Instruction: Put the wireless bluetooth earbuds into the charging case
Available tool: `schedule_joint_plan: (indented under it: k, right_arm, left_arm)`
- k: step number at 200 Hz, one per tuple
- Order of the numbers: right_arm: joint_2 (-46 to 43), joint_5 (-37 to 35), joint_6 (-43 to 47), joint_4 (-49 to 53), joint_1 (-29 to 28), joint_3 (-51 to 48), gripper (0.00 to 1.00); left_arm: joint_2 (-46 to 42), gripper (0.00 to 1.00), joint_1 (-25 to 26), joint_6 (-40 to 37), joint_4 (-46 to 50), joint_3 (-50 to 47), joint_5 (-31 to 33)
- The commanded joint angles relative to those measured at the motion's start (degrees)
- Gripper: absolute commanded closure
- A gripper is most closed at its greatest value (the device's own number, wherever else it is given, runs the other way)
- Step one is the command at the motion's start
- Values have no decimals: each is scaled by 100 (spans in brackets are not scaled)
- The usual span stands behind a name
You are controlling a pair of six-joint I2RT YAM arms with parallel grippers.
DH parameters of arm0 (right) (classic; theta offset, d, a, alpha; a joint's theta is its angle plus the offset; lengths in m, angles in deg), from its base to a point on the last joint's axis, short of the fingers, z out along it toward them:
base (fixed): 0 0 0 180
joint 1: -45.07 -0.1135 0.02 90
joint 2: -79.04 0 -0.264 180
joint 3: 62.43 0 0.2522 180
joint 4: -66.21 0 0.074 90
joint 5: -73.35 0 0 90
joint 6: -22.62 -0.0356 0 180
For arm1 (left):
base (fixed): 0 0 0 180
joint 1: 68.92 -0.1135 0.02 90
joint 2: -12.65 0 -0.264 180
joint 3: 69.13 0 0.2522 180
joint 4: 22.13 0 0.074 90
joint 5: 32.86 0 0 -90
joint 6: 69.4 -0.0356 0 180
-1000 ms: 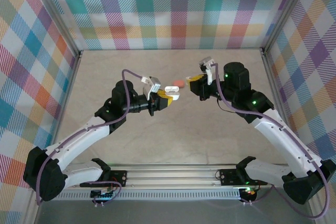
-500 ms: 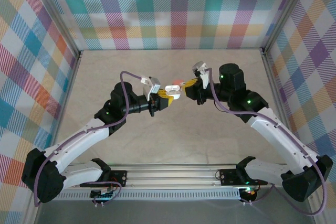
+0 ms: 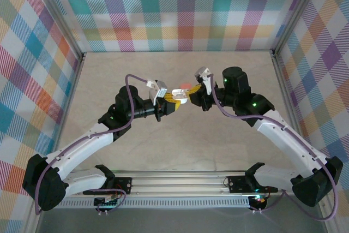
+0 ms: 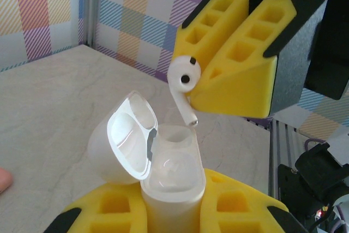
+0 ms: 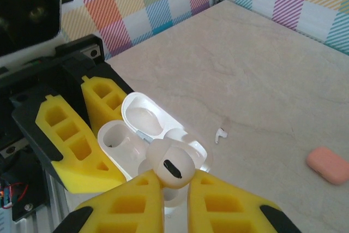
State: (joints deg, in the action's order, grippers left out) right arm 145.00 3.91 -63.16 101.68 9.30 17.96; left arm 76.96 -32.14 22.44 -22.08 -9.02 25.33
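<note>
Both arms are rocking white shells with black joints, left arm (image 3: pixel 82 148) and right arm (image 3: pixel 283 135) alike. A purple cable (image 3: pixel 127 83) is looping along each one, and little green lights (image 3: pixel 252 103) are glowing on the joints. Left tool (image 4: pixel 172 211) and right tool (image 5: pixel 173 197) are both sporting blocky yellow fingers (image 5: pixel 223 211) with square pockets and black trim.

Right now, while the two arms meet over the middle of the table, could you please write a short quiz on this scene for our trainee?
1. True or false: the white charging case in the left jaws has its lid shut.
2. What do the right jaws hold? A) a coin B) a white earbud C) nothing
3. Fill in: a loose white earbud and a closed ____ case lie on the table.
Key: 1 false, the lid stands open; 2 B; 3 pink.
</note>
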Motion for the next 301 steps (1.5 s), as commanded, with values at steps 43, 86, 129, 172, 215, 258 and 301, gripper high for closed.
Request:
schedule_joint_plan:
  k: [43,86,129,172,215,258,301]
  right_arm:
    - [126,-422,649,328,-210,345,84]
    - [227,-767,955,536,-367,439,85]
    - [347,-740,950,503,-384,494,84]
    - [436,-631,931,534,-383,610,83]
    - [378,-260,923,566,-378,553,76]
    - [588,63,588,616,-372,657,67]
    - [828,75,-73,751,-259,913,57]
  left_arm:
    - [-43,100,93,-154,-86,164,52]
    - [-16,100,93,-184,-8,155,78]
    - [-2,100,95,-220,-2,171,88]
    - [1,100,100,-287,29,174,79]
    - [-25,100,102,-268,-231,85,63]
    - [-74,100,102,-239,-263,60,30]
    - [-231,100,102,-220,-340,-72,105]
